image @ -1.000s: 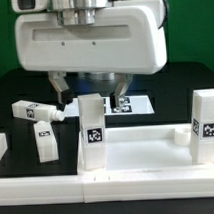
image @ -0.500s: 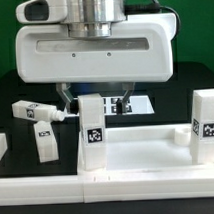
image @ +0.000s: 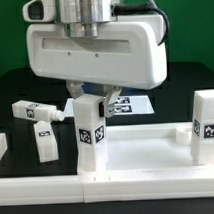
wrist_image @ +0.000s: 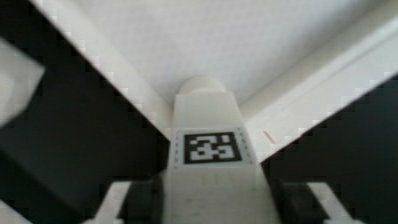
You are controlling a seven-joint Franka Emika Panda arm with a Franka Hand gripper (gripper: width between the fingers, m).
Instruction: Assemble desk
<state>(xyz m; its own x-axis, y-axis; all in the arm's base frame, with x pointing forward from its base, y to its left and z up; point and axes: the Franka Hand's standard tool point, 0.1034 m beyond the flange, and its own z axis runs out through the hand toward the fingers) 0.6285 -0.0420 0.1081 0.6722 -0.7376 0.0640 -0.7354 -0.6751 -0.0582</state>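
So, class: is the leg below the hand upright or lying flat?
Upright. The leg stands on end at a corner of the tabletop, its top between the fingers of the hand.

A white leg (wrist_image: pixel 210 115) fills the middle, seen along its length, with 1 black-and-white tag (wrist_image: pixel 212 149) on the face toward the camera; its far end looks rounded and blurred. Beyond the leg lies the white tabletop (wrist_image: pixel 214 35), whose 2 raised rims meet in a corner right at the leg; outside those rims, on both sides of the leg, is the black table (wrist_image: pixel 71 150). The gripper (wrist_image: pixel 214 208) straddles the leg, its 2 fingers (wrist_image: pixel 118 206) flanking it; a dark strip shows beside each, but the blur hides whether the tips touch.
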